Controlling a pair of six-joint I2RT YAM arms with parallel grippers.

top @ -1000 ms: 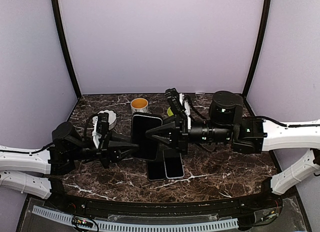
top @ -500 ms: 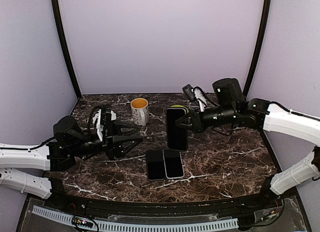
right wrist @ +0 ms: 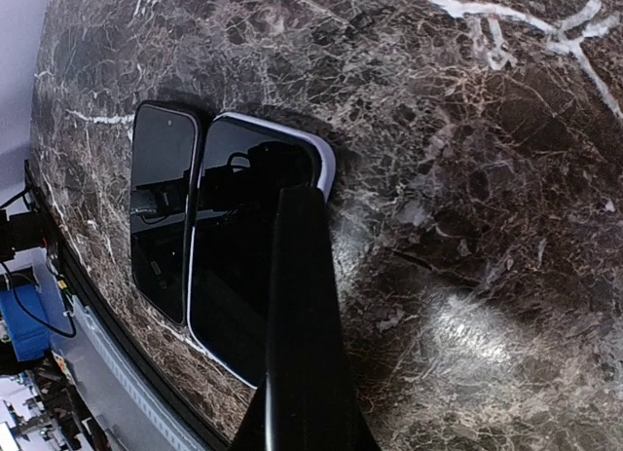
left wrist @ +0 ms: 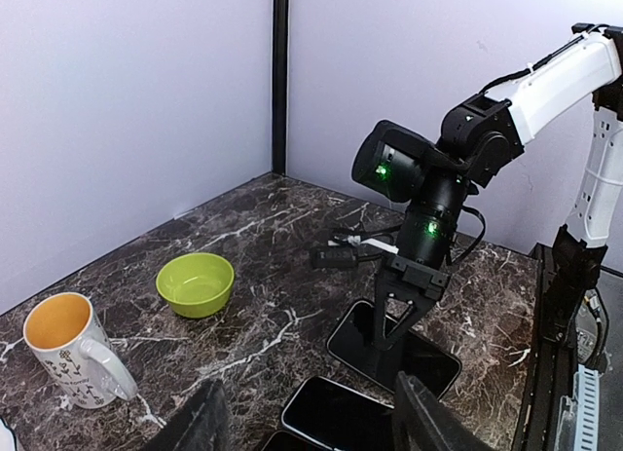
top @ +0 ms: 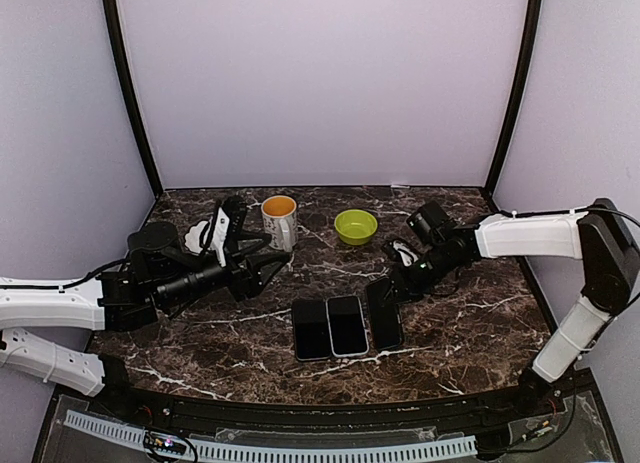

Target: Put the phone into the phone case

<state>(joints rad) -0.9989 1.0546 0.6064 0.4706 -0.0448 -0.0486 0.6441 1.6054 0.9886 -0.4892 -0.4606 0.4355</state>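
Observation:
A black phone point(top: 384, 318) rests on the marble table, at the right end of a row of three flat slabs. My right gripper point(top: 393, 285) is shut on its far end. In the left wrist view that gripper point(left wrist: 384, 339) stands almost upright over the phone point(left wrist: 433, 358). In the right wrist view the phone point(right wrist: 302, 305) shows edge-on as a dark strip. I cannot tell whether a phone case is round it. My left gripper point(top: 262, 265) hovers to the left with its jaws wide apart and nothing between them point(left wrist: 310, 402).
Two more phone-shaped slabs lie side by side, a dark-rimmed one point(top: 310, 329) and a white-rimmed one point(top: 346, 325). A mug point(top: 279, 221) and a green bowl point(top: 355, 226) stand behind them. The table's front edge is just below the row.
My right gripper has carried the phone from mid-air down to the table, right of the other two. My left gripper has let go, opened and stayed on the left.

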